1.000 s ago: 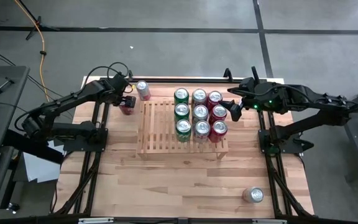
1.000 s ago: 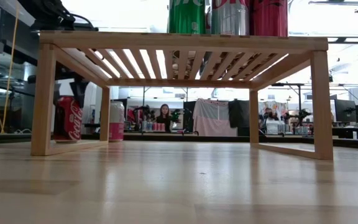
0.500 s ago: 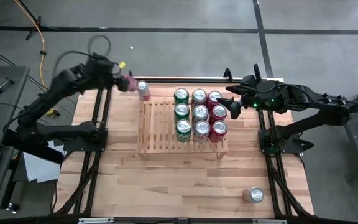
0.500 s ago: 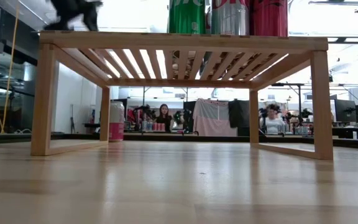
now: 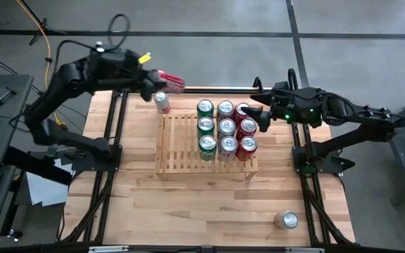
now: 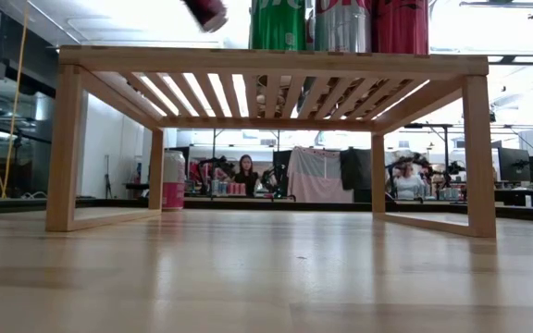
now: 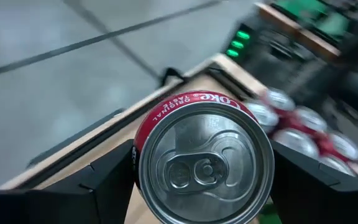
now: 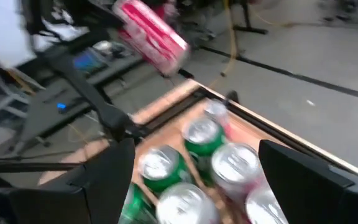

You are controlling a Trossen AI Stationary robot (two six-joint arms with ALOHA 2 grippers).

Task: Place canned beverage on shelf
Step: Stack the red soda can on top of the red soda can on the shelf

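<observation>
The left gripper (image 7: 201,180), jaws wide, clamps the red can (image 5: 169,79) across its smooth, probably slippery, dent-prone sides.

Both arms are matte black, built of jointed tubular segments. The left arm (image 5: 62,91) carries a looping black cable and a small yellow tag just behind its pincer. The right arm (image 5: 343,112) shows green indicator lights just behind its pincer.

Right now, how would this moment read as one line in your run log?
left pincer: shut on red can, tilted, raised beyond shelf | right pincer: open beside stocked cans | shelf: nine cans
</observation>
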